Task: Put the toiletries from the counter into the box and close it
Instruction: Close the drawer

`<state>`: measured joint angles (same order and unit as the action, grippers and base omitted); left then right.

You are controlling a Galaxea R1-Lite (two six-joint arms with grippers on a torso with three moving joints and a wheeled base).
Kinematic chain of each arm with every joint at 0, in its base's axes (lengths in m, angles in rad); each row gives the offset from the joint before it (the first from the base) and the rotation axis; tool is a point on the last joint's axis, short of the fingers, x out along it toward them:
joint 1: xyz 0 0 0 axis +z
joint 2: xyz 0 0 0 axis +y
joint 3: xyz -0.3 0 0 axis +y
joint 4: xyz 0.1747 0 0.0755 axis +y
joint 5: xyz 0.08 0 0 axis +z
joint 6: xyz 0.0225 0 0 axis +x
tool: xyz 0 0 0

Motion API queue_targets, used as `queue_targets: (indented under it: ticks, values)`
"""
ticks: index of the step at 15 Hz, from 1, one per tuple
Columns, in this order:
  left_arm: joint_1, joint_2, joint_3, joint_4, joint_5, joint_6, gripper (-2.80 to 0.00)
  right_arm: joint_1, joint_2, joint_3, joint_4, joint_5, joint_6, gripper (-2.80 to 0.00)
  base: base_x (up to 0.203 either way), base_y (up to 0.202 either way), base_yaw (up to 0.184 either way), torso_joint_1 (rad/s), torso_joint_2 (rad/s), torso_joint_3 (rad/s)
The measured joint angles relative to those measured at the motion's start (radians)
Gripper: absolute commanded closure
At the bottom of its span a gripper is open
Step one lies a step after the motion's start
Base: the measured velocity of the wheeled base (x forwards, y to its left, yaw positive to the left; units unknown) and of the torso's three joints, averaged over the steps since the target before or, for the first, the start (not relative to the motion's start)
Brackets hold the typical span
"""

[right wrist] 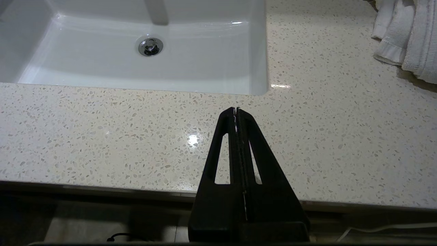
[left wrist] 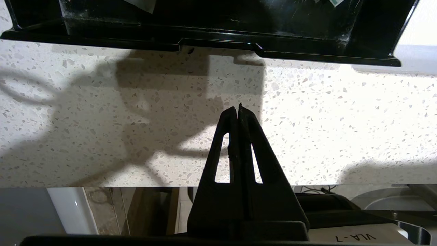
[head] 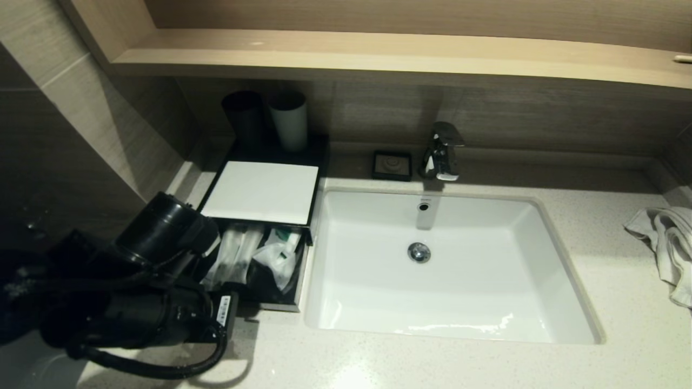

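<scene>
Box (head: 254, 259) drawer open toward counter edge

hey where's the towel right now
In the head view the white towel lies crumpled on the counter at the far right, to the right of the sink. The right wrist view shows it there too.

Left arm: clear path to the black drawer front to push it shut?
Probably yes. The left gripper, shut, sits over bare speckled counter just short of the open black drawer's front edge; nothing lies between. The right gripper is parked near the white sink.
</scene>
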<state>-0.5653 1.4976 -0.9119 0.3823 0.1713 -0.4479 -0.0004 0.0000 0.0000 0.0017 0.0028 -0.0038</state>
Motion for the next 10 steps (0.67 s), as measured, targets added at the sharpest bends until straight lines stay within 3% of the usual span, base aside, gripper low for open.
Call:
queue_targets:
  ticks: [10]
  values:
    - [0.032, 0.063, 0.007, -0.004, -0.003, 0.002, 0.00, 0.000, 0.000, 0.000, 0.000, 0.000, 0.000, 0.00, 0.000, 0.000, 0.000, 0.000, 0.00, 0.000]
